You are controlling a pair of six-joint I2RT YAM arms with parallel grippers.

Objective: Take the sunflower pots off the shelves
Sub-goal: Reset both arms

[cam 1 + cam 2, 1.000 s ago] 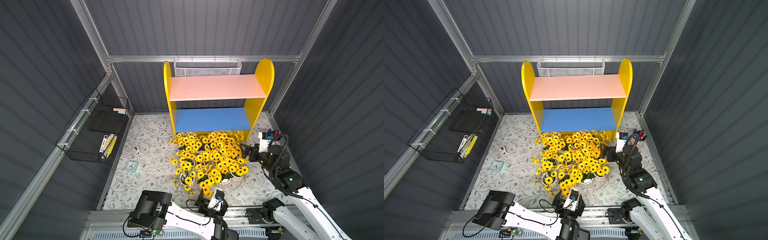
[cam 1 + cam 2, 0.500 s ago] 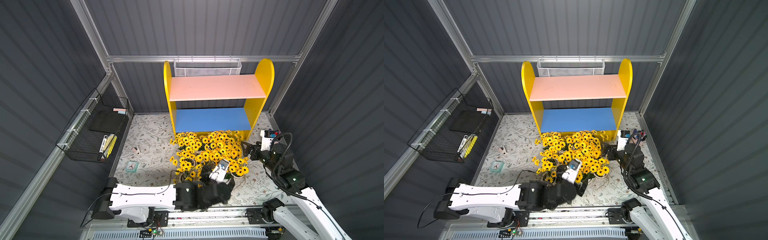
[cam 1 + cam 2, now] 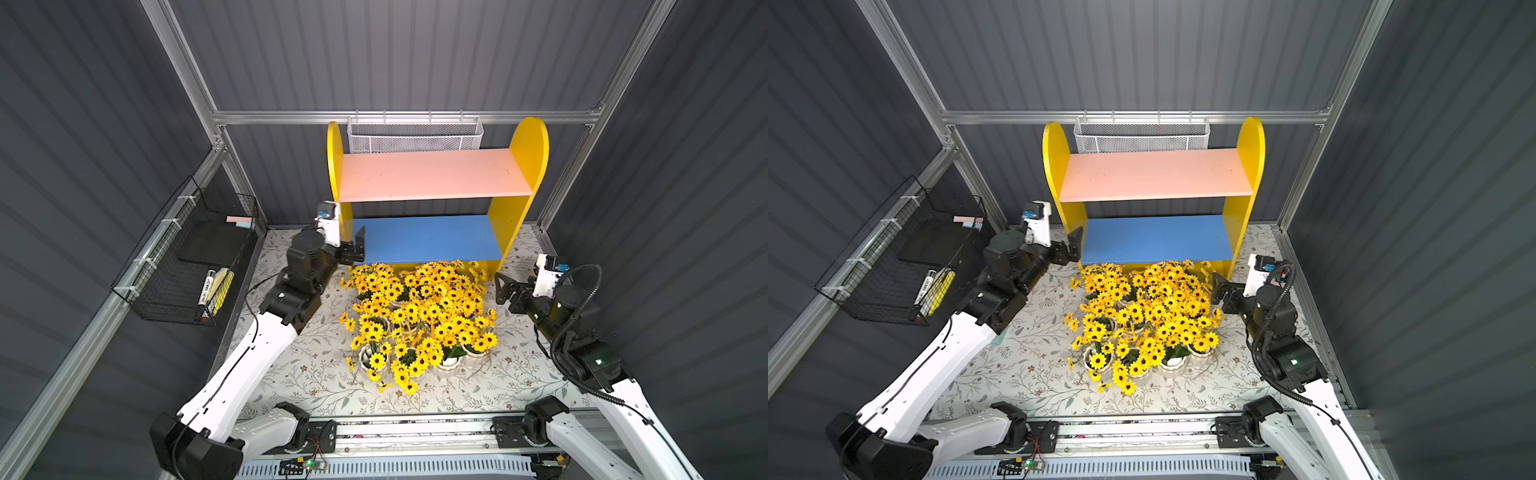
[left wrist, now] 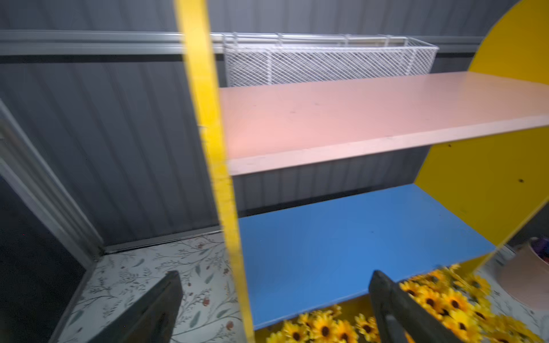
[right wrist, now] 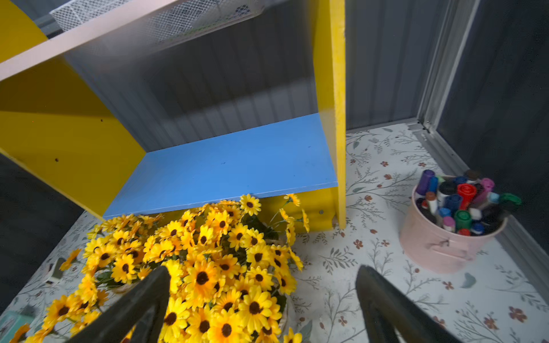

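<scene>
Table point(image 3: 316, 365) with a leafy cloth holds the shelves and flowers. Shelves point(image 3: 432, 178) stand at the back, with a pink board over a blue one. Sunflower pots point(image 3: 419, 316) sit bunched together on the table, just in front of the blue board. Left end effector point(image 3: 358, 248) hangs by the shelves' yellow side, its jaws wide apart. Right end effector point(image 3: 500, 287) hangs just beside the flowers, jaws apart too. Pink cup of pens point(image 5: 451, 237) stands near the shelves.
</scene>
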